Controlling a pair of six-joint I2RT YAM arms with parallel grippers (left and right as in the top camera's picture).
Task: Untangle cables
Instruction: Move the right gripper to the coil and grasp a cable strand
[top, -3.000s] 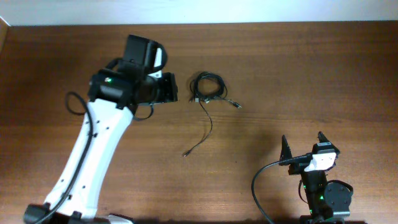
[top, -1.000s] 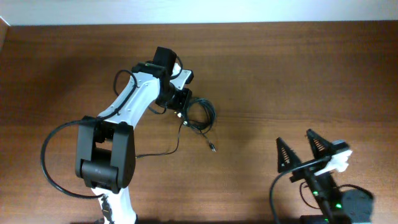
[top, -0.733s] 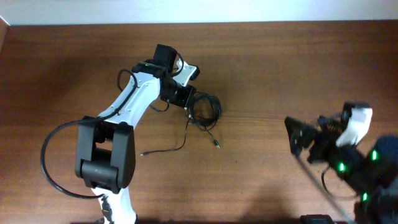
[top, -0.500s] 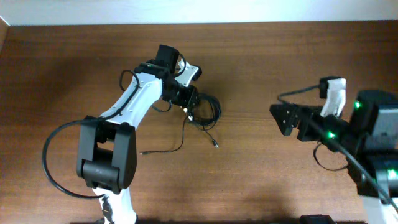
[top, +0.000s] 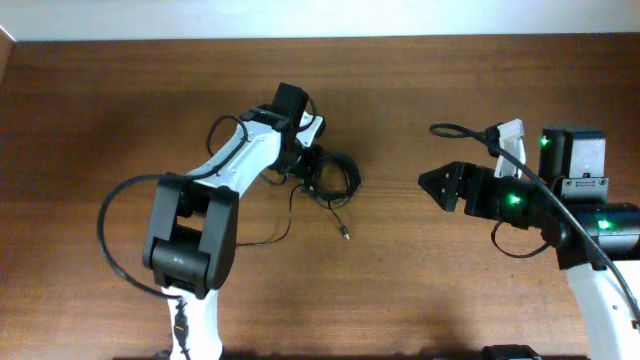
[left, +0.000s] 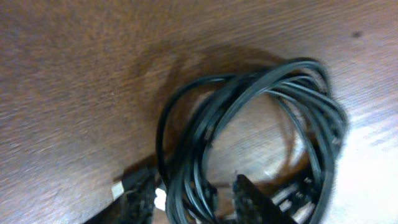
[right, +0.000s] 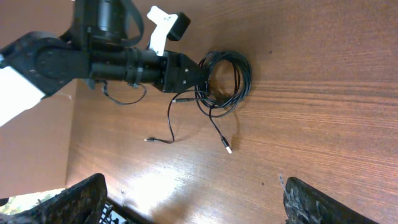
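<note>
The cables (top: 340, 178) are thin black cords in a loose coil at mid-table. One tail ends in a white-tipped plug (top: 345, 236); another runs front-left (top: 240, 243). My left gripper (top: 312, 170) is at the coil's left side. In the left wrist view its fingers (left: 196, 202) are closing around the bundle of strands (left: 242, 93). My right gripper (top: 435, 185) hovers open and empty to the right of the coil. The right wrist view (right: 202, 202) shows its fingers wide apart, with the coil (right: 248, 78) and the plug (right: 227, 149) far below.
The wooden table's far edge meets a white wall (top: 320, 18). Thick black arm cables (top: 450, 130) loop beside the left arm (top: 105, 225) and above the right arm. The left arm's white link (top: 235, 160) lies across the table left of the coil.
The left gripper came down to the coil's left side, and the coil now sits slightly nearer. The right arm lifted from its front-right rest and swung up, pointing toward the coil.
</note>
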